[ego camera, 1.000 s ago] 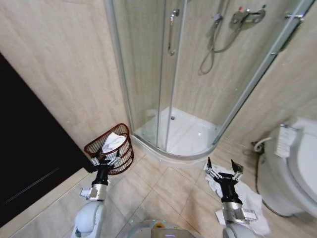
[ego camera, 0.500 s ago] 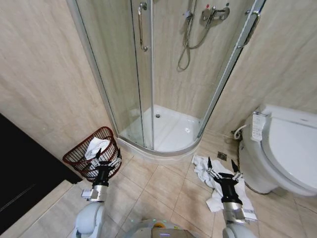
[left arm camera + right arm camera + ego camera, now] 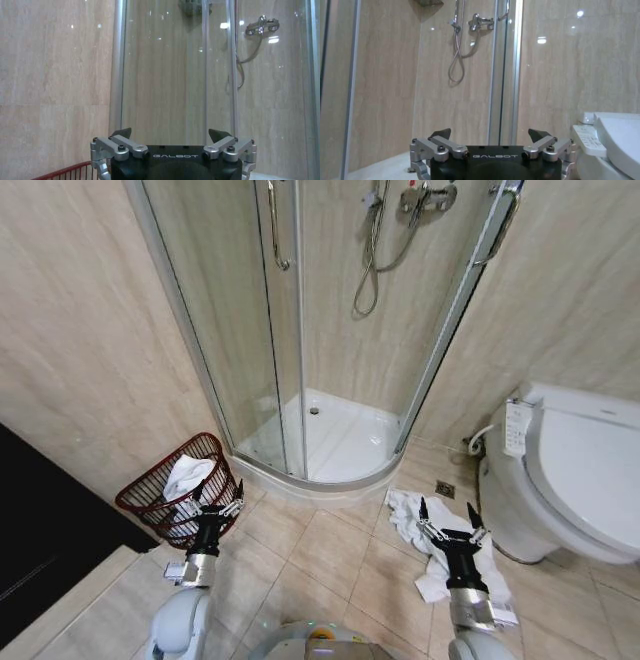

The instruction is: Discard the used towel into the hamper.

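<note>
Black pincer point(image 3: 170, 135) bodies marked GALBOT, silver screwed finger links.

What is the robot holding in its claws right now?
Nothing. The left gripper and right gripper are both open and empty. One white towel lies on the floor; another sits in the hamper.

Bathroom, beige stone-look wall tiles point(image 3: 90, 350), matching floor tiles point(image 3: 330, 555) with pale grout. Corner shower: curved glass doors point(image 3: 250, 330) in silver frames, white tray point(image 3: 335, 440), chrome mixer and hose point(image 3: 385, 240) on the back wall. White toilet point(image 3: 575, 470) at right, lid down; dark panel point(image 3: 40, 540) at far left.
</note>
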`<state>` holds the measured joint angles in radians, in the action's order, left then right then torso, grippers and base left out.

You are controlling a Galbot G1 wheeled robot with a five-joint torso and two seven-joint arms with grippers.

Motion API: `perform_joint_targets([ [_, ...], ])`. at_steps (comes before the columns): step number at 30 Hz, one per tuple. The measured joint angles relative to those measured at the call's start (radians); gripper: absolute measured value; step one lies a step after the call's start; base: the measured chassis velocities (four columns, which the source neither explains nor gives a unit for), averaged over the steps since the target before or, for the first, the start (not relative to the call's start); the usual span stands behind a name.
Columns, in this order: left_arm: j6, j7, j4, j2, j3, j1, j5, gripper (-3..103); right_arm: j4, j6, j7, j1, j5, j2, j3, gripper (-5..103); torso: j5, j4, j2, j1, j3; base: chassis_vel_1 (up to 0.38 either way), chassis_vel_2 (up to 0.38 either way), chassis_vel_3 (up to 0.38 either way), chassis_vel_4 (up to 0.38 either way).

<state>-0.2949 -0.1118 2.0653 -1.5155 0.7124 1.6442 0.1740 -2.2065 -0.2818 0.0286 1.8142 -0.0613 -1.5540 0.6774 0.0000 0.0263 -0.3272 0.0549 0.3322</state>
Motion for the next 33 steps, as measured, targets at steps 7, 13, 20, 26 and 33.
perform_joint_targets([
  [7,-0.007,0.000,-0.005,0.001,0.001,0.000,0.000,100,0.001,0.000,0.001,0.000,0.003,0.000,0.000,100,0.0000,-0.0001,0.025,-0.009,-0.016,0.000,0.000,0.000,0.000],
  [13,-0.007,0.000,-0.007,0.003,0.002,0.000,0.001,100,0.002,0.000,0.001,-0.001,0.004,-0.002,0.000,100,0.0000,-0.0001,0.050,-0.015,-0.035,0.000,0.000,0.000,0.000],
  [20,-0.016,0.002,-0.016,0.004,0.003,0.000,0.002,100,0.008,-0.008,0.001,0.002,0.006,-0.001,0.000,100,0.0000,0.0000,0.082,-0.026,-0.056,0.000,0.000,0.000,0.000],
  [26,-0.018,0.002,-0.016,0.004,0.003,-0.001,0.002,100,0.007,-0.008,0.002,0.001,0.006,-0.001,0.001,100,0.0000,-0.0001,0.099,-0.033,-0.066,0.000,0.000,0.000,0.000],
  [33,-0.018,0.002,-0.016,0.003,0.003,0.000,0.002,100,0.007,-0.009,0.002,0.002,0.007,-0.002,0.001,100,0.0000,0.0000,0.132,-0.041,-0.091,0.000,0.000,0.000,0.000],
])
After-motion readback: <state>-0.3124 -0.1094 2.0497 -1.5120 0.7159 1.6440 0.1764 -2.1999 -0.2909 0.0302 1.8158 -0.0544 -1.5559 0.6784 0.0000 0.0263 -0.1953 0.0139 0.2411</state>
